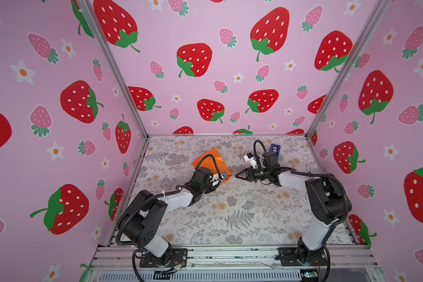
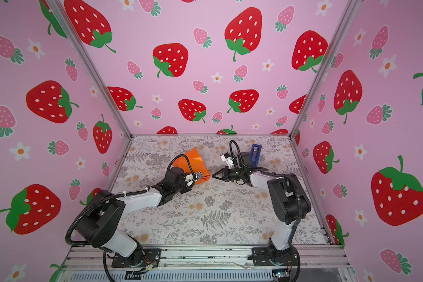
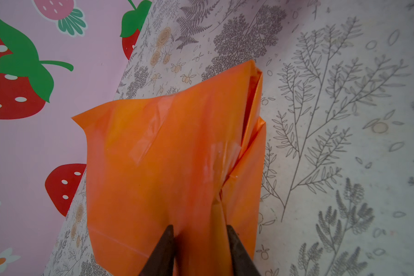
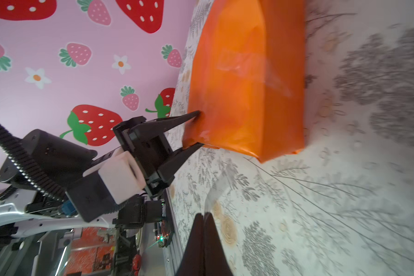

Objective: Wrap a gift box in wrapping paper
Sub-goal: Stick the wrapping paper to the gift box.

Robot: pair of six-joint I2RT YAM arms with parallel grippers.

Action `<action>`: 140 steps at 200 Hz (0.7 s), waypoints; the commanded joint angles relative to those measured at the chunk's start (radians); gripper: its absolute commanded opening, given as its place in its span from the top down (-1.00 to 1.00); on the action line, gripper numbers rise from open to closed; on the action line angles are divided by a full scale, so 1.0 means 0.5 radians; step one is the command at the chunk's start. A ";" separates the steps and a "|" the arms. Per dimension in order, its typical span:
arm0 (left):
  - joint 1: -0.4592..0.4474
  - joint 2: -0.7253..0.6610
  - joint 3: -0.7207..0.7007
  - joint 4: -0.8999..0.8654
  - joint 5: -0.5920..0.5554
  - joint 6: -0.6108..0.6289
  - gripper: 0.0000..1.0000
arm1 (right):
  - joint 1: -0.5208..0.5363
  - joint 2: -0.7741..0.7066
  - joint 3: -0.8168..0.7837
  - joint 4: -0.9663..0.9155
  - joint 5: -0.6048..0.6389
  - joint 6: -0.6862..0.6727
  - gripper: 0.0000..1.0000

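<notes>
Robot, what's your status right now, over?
Left gripper part open around folded end of wrapping paper. Right gripper shut on clear strip, just short of the paper. Tape dispenser at the back, not in the way.

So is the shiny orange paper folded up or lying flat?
Folded up. The glossy orange wrapping paper forms a boxy bundle with creased flaps tucked at one end. What's inside cannot be seen.

top views: high at front, looking down on whole worktop point(image 1: 230, 219) | left wrist: close behind left tool point(image 3: 199, 228) | right wrist: behind right tool point(image 4: 203, 215), facing left tool; both share paper point(image 3: 165, 155)
</notes>
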 commanded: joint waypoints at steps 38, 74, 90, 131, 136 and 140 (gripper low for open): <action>0.018 0.074 -0.023 -0.260 0.039 -0.004 0.29 | 0.222 0.351 0.181 0.695 -0.078 0.555 1.00; 0.019 0.071 -0.022 -0.262 0.035 0.000 0.30 | 0.282 0.399 0.248 0.779 -0.047 0.650 1.00; 0.017 0.080 -0.019 -0.260 0.039 -0.001 0.30 | 0.288 0.439 0.278 0.793 -0.036 0.690 1.00; 0.018 0.082 -0.019 -0.260 0.039 -0.001 0.30 | 0.313 0.584 0.311 0.814 -0.033 0.927 1.00; 0.019 0.080 -0.019 -0.260 0.039 0.001 0.30 | 0.313 0.598 0.302 0.833 -0.031 0.962 1.00; 0.017 0.080 -0.019 -0.258 0.039 0.002 0.30 | 0.313 0.606 0.295 0.852 -0.030 0.994 1.00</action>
